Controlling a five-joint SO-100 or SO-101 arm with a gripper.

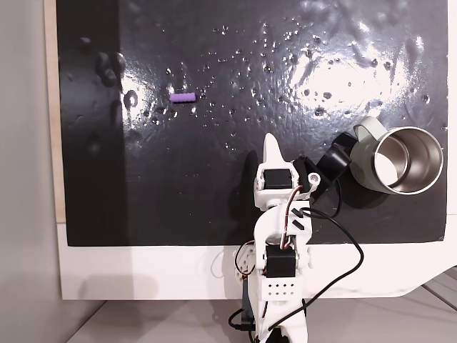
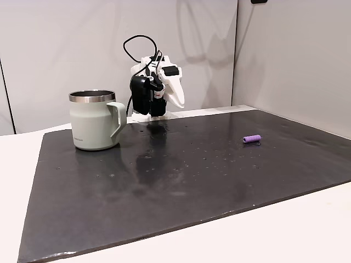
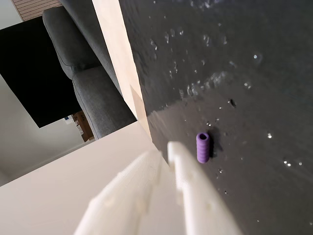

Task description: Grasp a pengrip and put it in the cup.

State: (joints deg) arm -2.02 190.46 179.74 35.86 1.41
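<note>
The pengrip (image 1: pixel 182 96) is a tiny purple tube lying on its side on the black mat, left of centre in a fixed view, with nothing touching it. It also lies at the right of the mat (image 2: pixel 252 139), and just beyond my fingertips in the wrist view (image 3: pixel 203 146). The cup (image 1: pixel 400 161), a pale grey-green mug with a steel inside, stands upright at the mat's right edge, and at the left (image 2: pixel 96 127). My gripper (image 1: pixel 270 143) is shut on nothing, raised near the arm's base (image 2: pixel 176 98), well apart from both things. Its white fingers (image 3: pixel 146 196) lie pressed together.
The black mat (image 1: pixel 214 186) has a bumpy, glossy surface and lies on a white table (image 1: pixel 143 271). A pale wooden strip (image 1: pixel 50 107) borders its left side. A black cable (image 1: pixel 343 236) loops by the arm's base. A grey sofa (image 3: pixel 83 58) stands beyond the table.
</note>
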